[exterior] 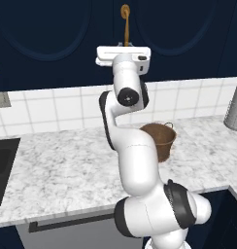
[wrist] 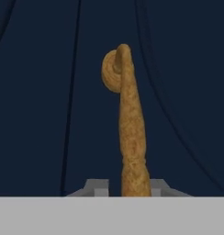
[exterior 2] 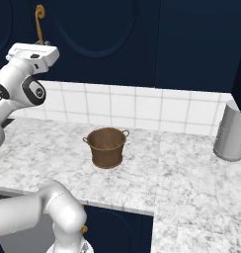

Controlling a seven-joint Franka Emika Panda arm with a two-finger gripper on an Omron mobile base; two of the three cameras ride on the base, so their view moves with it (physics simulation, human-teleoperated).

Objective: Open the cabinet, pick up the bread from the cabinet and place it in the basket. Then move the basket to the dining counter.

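At the bottom of the left base view, nearest the camera, a grey drawer (exterior: 67,228) with a black bar handle sits under the front edge of the marbled worktop (exterior: 57,170), and a black sink (exterior: 1,165) is cut into the worktop at the left edge of the frame. Further back, the basket (exterior: 161,138) stands upright on the worktop at centre-right, partly behind the arm; in the right base view it shows whole at the centre of the frame (exterior 2: 106,147), round, brown and with two small handles at its rim, nothing visible in what shows of its inside. A grey ribbed metal cylinder (exterior 2: 231,131) stands well apart from it at the right edge, near the white tiled wall (exterior 2: 142,106). Beyond the tiles, across the top of both base views, hangs the cabinet (exterior: 52,34), its navy doors closed. The gripper (wrist: 127,189) is raised to the cabinet's brass handle (wrist: 130,133): in the hand view the lower end of the handle runs down between the two finger tips, which stand close on either side of it, though whether they press on it cannot be told. The bread is behind the closed doors if anywhere, out of sight.
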